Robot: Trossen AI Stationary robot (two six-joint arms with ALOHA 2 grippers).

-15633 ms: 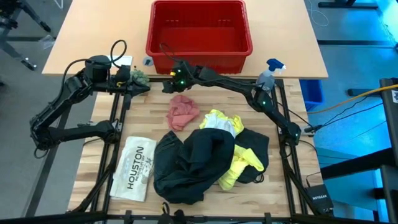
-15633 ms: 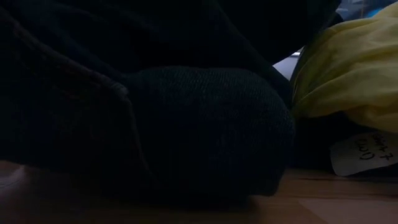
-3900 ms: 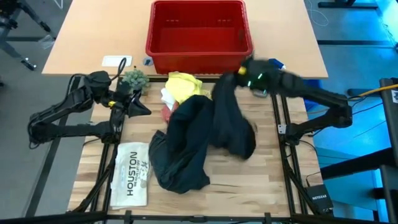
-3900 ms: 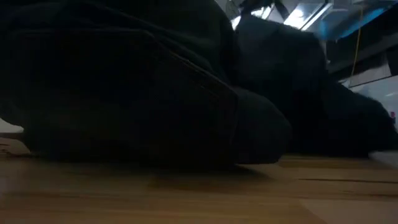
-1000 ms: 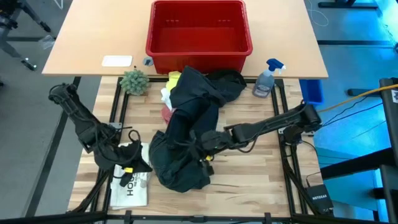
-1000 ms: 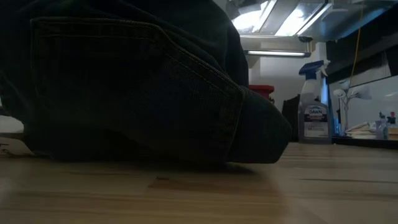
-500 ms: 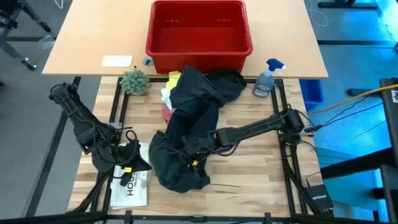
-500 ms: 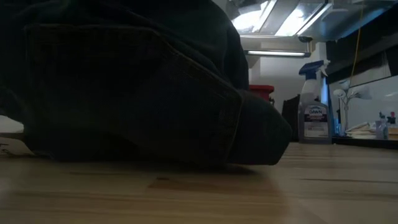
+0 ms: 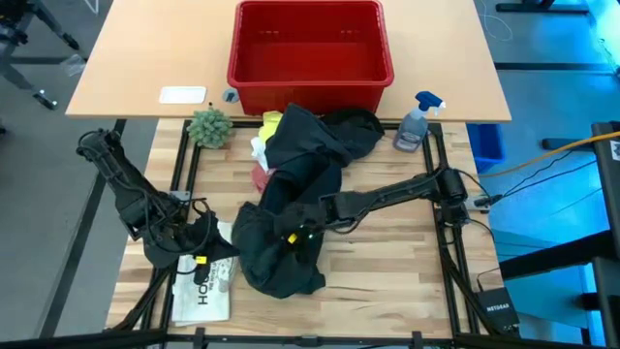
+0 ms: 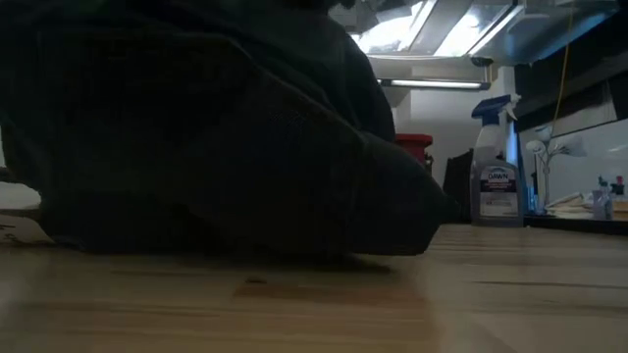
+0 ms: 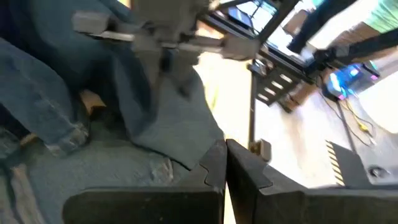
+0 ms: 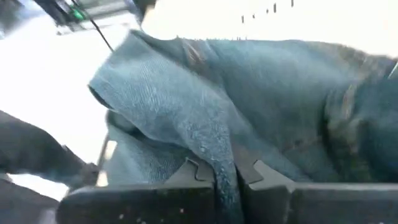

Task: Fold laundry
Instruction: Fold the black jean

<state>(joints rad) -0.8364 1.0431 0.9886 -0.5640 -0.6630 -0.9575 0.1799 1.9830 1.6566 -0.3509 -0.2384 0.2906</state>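
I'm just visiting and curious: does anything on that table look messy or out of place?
Yes. The dark trousers lie in a crumpled heap, one end draped over the yellow T-shirt by the red basket. The right gripper pinches a fold of them.

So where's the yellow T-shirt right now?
From above, the yellow T-shirt is at the table's far edge, just in front of the red basket, mostly buried under the black trousers, with the little plant to its left.

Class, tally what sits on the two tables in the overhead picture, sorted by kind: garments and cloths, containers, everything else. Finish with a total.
Garments and cloths: 6 (dark trousers, black garment, yellow T-shirt, white cloth, pink cloth, HOUSTON cloth)
Containers: 2 (red basket, spray bottle)
Other: 3 (small plant, small grey-blue item, white card)
Total: 11
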